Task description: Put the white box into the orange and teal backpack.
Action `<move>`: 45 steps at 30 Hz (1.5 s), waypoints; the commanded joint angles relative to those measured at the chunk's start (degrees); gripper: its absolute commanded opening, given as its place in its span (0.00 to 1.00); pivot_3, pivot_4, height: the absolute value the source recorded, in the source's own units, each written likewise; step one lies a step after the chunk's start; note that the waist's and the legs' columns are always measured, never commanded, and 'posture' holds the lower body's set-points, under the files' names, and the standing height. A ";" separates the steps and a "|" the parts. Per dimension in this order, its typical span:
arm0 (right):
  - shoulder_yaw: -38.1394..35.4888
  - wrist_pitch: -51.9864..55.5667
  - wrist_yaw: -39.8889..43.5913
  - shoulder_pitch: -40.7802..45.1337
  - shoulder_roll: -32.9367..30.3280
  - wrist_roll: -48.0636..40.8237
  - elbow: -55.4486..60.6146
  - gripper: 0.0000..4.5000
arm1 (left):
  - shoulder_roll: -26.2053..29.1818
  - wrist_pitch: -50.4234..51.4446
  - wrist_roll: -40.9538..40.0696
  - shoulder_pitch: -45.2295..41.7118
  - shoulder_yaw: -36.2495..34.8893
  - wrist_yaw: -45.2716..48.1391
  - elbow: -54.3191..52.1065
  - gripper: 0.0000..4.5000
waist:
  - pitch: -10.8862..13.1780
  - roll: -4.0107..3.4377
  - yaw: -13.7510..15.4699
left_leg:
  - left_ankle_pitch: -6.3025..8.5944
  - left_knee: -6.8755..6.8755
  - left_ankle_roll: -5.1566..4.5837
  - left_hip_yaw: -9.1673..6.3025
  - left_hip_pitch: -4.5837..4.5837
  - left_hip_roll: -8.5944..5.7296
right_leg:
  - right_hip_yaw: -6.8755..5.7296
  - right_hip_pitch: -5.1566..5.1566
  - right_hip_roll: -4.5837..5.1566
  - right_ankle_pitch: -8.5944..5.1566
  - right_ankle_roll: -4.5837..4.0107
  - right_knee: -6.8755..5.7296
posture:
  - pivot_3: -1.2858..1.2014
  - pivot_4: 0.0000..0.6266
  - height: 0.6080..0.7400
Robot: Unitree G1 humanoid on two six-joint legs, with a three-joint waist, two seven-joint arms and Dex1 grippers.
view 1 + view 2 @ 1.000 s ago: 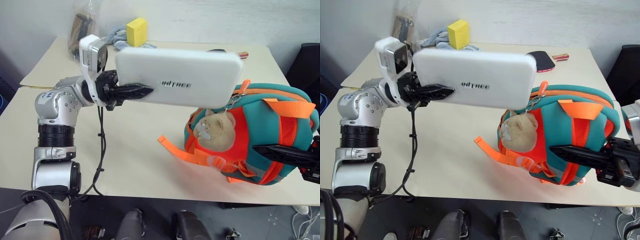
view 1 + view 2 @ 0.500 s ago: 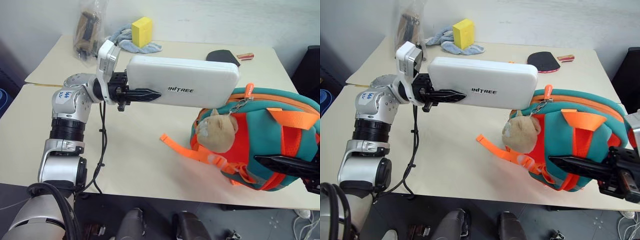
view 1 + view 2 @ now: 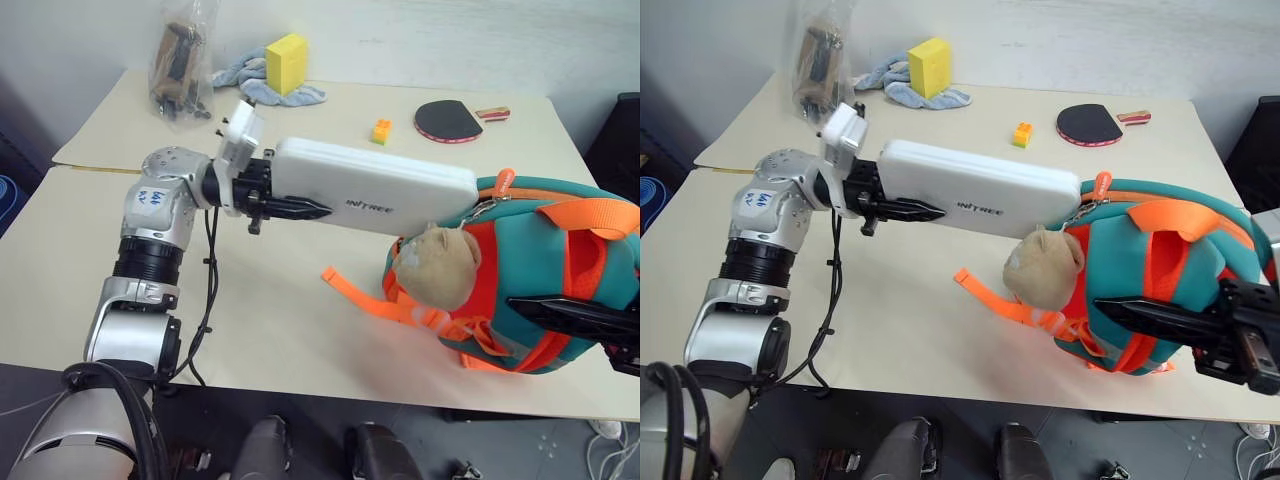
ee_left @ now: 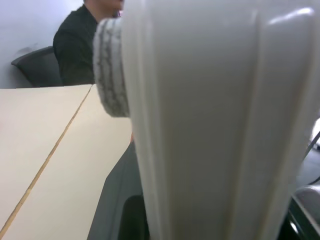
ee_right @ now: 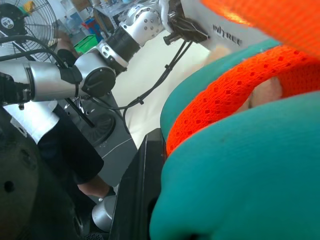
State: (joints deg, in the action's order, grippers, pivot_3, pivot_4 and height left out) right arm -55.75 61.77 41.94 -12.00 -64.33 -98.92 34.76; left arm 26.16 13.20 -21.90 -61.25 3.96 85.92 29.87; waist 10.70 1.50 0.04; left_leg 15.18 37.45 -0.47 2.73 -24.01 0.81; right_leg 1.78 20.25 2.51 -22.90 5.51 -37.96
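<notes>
The white box (image 3: 380, 185) hangs level above the table, and my left gripper (image 3: 300, 201) is shut on its left end. Its right end reaches the top of the orange and teal backpack (image 3: 560, 250), just above the tan plush toy (image 3: 437, 265) and beside the orange zipper pull. The backpack stands at the table's right front edge. My right gripper (image 3: 1112, 309) lies against the backpack's front side, shut on its fabric. In the right wrist view the teal and orange cloth (image 5: 240, 150) sits against one black finger (image 5: 142, 195) and hides the other. The box's edge (image 4: 200, 125) stands close up in the left wrist view.
At the table's far side are a yellow sponge block (image 3: 284, 62) on a blue cloth (image 3: 248, 82), a plastic bag (image 3: 180, 60), a small orange brick (image 3: 381, 131) and a table tennis paddle (image 3: 447, 118). A loose orange strap (image 3: 350, 285) trails from the backpack. A person (image 4: 75, 55) sits beyond the table.
My left arm has carried the box lower and to the right and rolled it more upright; its far end now meets the backpack's top. The right gripper has stayed put.
</notes>
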 commanded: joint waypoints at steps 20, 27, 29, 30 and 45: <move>12.75 -8.66 -4.69 8.66 1.87 3.57 3.03 0.01 | -22.74 -9.93 13.96 -8.99 6.75 -17.12 14.33 0.30 | 0.00 0.00 -0.26 | 0.20 0.26 -0.36 0.01 -0.19 0.00 | 0.06 0.14 -0.04 0.05 0.09 -0.10 | 0.52 0.24 1.00; 10.99 -9.09 -5.83 4.65 4.54 4.68 4.33 0.00 | -14.01 -2.62 10.86 -6.02 3.37 -12.99 7.99 0.77 | -0.01 -0.01 -0.25 | 0.15 0.28 -0.26 0.00 -0.14 0.02 | 0.09 0.20 -0.05 0.05 0.09 -0.31 | 0.52 0.24 1.00; 10.65 -9.41 -5.83 3.51 5.26 5.14 4.76 0.00 | -11.60 -0.72 9.72 -4.90 2.49 -11.93 5.84 0.91 | -0.01 -0.02 -0.18 | 0.08 0.28 -0.15 0.00 -0.14 0.02 | 0.09 0.20 -0.03 0.05 0.09 -0.30 | 0.52 0.24 1.00; 10.45 -9.60 -5.81 2.70 5.80 5.62 5.11 0.00 | -10.11 0.34 8.64 -4.15 1.58 -11.21 4.09 0.99 | -0.01 -0.02 -0.14 | 0.06 0.29 -0.11 0.00 -0.15 0.02 | 0.09 0.19 -0.02 0.05 0.09 -0.30 | 0.52 0.24 1.00; 9.00 -11.59 -5.16 -1.76 6.63 7.14 6.01 0.00 | -7.00 8.66 0.23 -3.04 -0.06 -10.80 -9.91 1.00 | -0.01 -0.01 0.10 | 0.07 0.48 -0.14 -0.14 -0.15 -0.04 | -0.03 -0.03 0.02 0.06 0.11 -0.20 | 0.52 0.24 1.00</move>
State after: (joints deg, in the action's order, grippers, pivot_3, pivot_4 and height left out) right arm -44.33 51.28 36.45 -13.94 -57.50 -90.72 40.05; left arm 19.28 25.88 -24.24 -63.20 3.04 77.04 19.02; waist 10.70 1.48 0.14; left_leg 15.26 37.93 -0.61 2.60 -24.16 0.78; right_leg 1.75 20.22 2.53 -22.83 5.63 -38.15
